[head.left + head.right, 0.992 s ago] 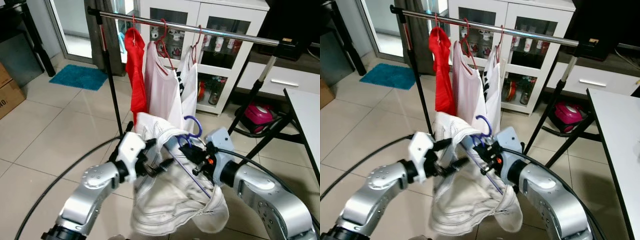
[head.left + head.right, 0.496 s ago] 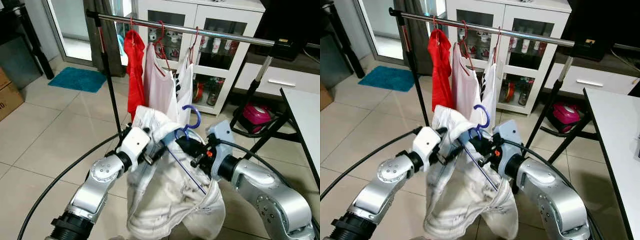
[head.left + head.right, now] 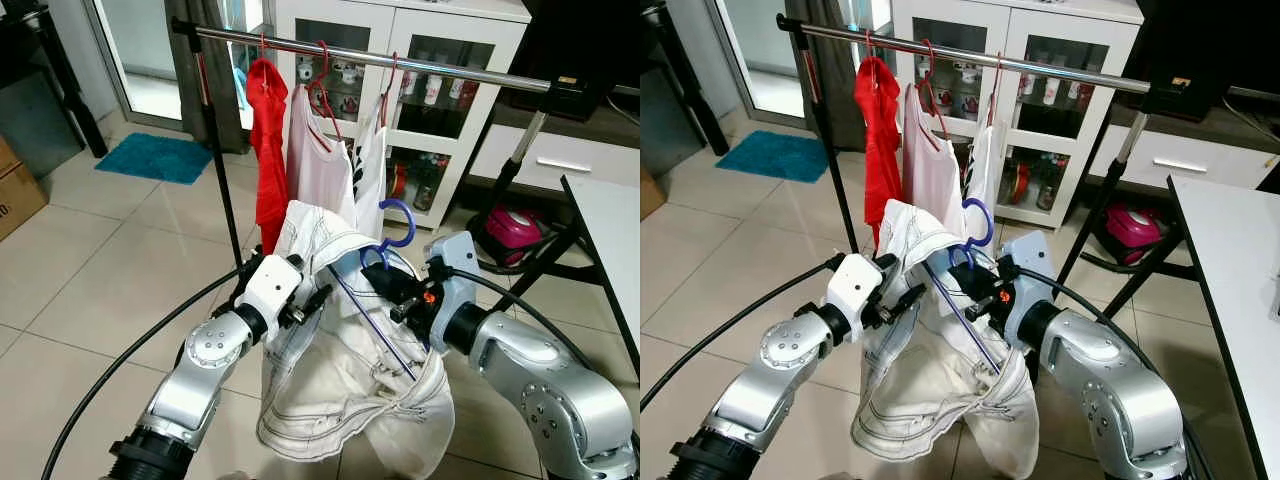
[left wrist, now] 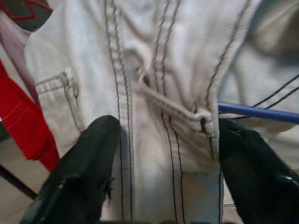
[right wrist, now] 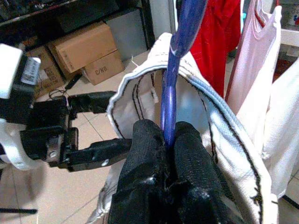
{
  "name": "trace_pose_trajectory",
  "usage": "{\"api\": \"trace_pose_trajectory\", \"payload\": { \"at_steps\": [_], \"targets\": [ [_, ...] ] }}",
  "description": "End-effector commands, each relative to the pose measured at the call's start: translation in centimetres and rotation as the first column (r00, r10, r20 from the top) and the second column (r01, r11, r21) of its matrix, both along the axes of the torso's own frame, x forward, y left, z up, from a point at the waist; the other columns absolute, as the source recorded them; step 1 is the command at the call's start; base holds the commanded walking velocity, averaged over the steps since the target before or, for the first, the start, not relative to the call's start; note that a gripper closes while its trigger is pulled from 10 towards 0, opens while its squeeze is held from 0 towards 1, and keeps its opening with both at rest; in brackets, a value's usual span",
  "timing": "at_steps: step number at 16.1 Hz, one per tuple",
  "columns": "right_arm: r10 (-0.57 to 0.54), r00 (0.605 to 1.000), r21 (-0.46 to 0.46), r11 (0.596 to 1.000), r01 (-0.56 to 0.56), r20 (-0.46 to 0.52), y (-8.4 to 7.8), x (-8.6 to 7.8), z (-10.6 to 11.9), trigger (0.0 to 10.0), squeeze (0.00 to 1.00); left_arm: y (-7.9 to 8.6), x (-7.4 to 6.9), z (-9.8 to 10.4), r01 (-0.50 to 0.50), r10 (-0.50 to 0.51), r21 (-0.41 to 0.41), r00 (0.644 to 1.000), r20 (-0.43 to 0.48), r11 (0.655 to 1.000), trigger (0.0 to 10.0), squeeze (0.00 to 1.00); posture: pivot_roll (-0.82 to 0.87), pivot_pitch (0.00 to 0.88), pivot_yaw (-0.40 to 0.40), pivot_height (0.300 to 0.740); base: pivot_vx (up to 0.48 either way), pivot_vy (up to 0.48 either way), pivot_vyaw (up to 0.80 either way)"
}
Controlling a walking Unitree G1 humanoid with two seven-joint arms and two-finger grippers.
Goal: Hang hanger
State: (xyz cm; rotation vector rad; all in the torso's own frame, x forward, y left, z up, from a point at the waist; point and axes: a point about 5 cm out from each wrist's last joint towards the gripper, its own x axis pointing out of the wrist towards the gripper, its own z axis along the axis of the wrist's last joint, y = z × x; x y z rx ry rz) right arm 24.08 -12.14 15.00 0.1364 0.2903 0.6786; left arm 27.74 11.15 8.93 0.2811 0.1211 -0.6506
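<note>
A blue hanger (image 3: 398, 222) carries white trousers with dark stitching (image 3: 340, 390) that droop toward the floor. My right gripper (image 3: 392, 290) is shut on the hanger's neck just under the hook (image 5: 174, 70), which points up below the steel rail (image 3: 400, 60). My left gripper (image 3: 312, 298) is at the garment's left side. Its two black fingers (image 4: 88, 154) stand open with the fabric lying across the gap. The hook hangs in front of the clothes on the rail, well below the bar.
A red top (image 3: 268, 140) and white tops (image 3: 320, 160) hang on red hangers on the rail. Behind stands a white glass cabinet (image 3: 430, 100). A white table (image 3: 610, 230) is at the right, a black cable (image 3: 100, 370) curves over the tiled floor, and a cardboard box (image 3: 15, 185) sits left.
My right arm has lifted the hanger and trousers, and the hook now sits higher and a little further right. The right gripper stays shut on the hanger.
</note>
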Motion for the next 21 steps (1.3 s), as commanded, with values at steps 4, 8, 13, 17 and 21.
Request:
{"api": "trace_pose_trajectory", "payload": {
  "at_steps": [4,8,13,17,21],
  "targets": [
    [-0.018,0.999,0.024,1.0,0.017,0.051,-0.1,0.1,1.2,0.0,0.0,0.2,0.1,0.3,-0.02,0.021,-0.022,1.0,0.01,1.0,0.0,0.0,-0.11,0.0,-0.03,0.74,0.0,0.0,0.0],
    [-0.05,0.997,0.017,0.999,0.049,0.051,-0.4,0.2,1.0,0.0,0.0,0.6,0.4,0.7,-0.031,0.032,-0.045,0.999,0.004,0.998,0.0,0.0,-0.11,0.0,-0.022,0.74,0.0,0.0,0.0],
    [-0.079,0.996,0.003,0.997,0.079,0.048,-1.0,0.3,0.9,0.0,0.0,1.9,0.7,1.0,-0.053,0.053,-0.046,0.999,0.002,0.998,0.0,0.0,-0.12,0.0,-0.024,0.74,0.0,0.0,0.0],
    [-0.049,0.998,-0.11,0.992,0.054,0.046,-1.7,0.0,0.1,0.0,0.0,3.0,1.1,2.3,-0.073,0.074,-0.088,0.997,0.008,0.993,0.0,0.0,-0.12,0.0,-0.033,0.74,0.0,0.0,0.0],
    [0.042,0.999,-0.241,0.97,-0.035,0.025,-2.8,-0.3,-1.0,0.0,0.0,5.5,2.3,4.8,-0.118,0.124,-0.113,0.991,0.047,0.987,0.0,0.0,-0.11,0.0,-0.028,0.74,0.0,0.0,0.0]
  ]
}}
